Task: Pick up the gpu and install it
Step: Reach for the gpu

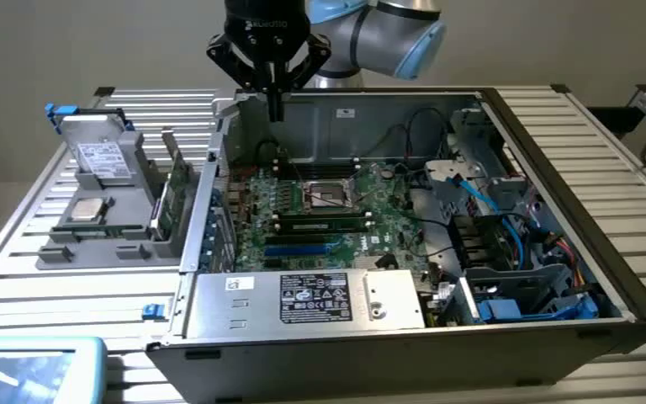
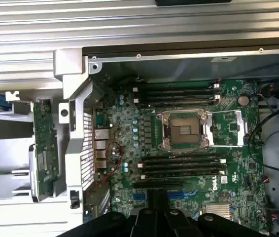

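The gpu (image 1: 171, 202) is a green card standing on edge in the grey holder (image 1: 93, 244), left of the open computer case in the exterior view. In the wrist view the gpu (image 2: 44, 143) shows edge-on beside the case's rear wall. My gripper (image 1: 275, 103) hangs above the case's far left corner, well apart from the card, fingers pointing down, shut and holding nothing. Its dark fingers (image 2: 156, 200) sit over the motherboard (image 2: 189, 148), near the lower expansion slots.
The open case (image 1: 548, 194) lies flat on the slatted table (image 1: 31, 295). The motherboard (image 1: 323, 210) carries an empty CPU socket (image 1: 325, 195) and memory sticks (image 1: 323, 225). The power supply (image 1: 312, 299) sits at the front, cables and drive bays on the exterior view's right. A silver hard drive (image 1: 101, 157) rests in the holder.
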Controlling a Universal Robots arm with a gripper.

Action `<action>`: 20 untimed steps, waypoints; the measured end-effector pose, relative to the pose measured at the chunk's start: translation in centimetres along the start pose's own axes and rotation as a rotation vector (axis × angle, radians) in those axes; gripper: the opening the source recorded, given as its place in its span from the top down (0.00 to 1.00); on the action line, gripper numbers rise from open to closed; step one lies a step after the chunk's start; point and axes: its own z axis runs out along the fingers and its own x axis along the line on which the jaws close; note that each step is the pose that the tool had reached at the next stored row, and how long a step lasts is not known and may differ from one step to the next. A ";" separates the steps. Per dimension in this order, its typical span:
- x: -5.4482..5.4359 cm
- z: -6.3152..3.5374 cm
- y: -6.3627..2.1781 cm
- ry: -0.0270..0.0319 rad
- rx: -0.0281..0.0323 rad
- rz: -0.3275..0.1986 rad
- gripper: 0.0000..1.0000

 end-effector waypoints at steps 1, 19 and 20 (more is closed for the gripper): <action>0.0 0.00 0.00 0.0000 0.0000 0.000 0.88; 1.2 -0.06 -0.08 0.0000 0.0000 0.000 0.88; 1.5 -0.06 -0.10 0.0000 0.0000 0.000 0.88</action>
